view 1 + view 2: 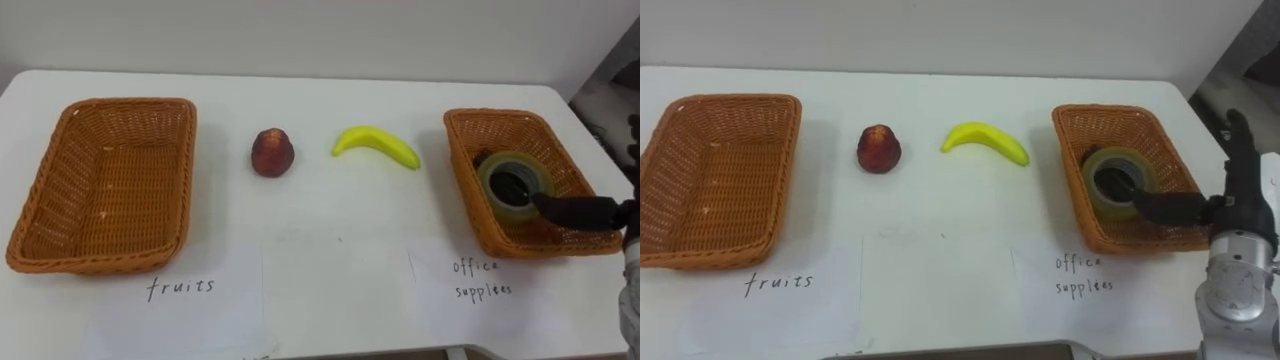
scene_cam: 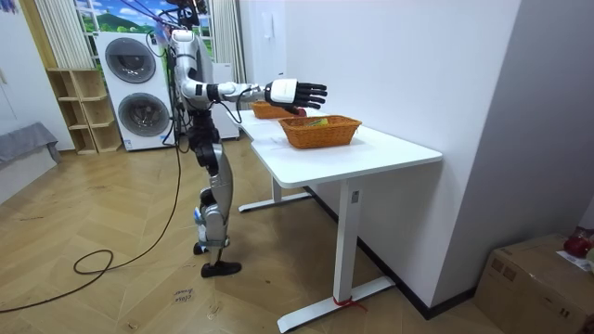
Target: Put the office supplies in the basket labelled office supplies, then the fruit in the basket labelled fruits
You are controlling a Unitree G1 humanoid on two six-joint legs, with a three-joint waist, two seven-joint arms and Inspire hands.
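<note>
Wicker basket (image 1: 458, 160), tape roll (image 1: 490, 186) inside

A white surface (image 2: 371, 150) on white metal legs stands against a plain white wall (image 2: 418, 65). The floor (image 2: 111, 301) is light wood in herringbone pattern. Two stacked washing machines (image 2: 135, 88) stand behind, beside an open wooden shelf (image 2: 79, 109). A cardboard box (image 2: 534, 278) sits in the near corner.

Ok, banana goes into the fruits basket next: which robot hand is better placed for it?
Right, probably. The right robot hand hangs open at the right edge of the office supplies basket, and the banana lies just to that basket's left, a short reach across.
</note>
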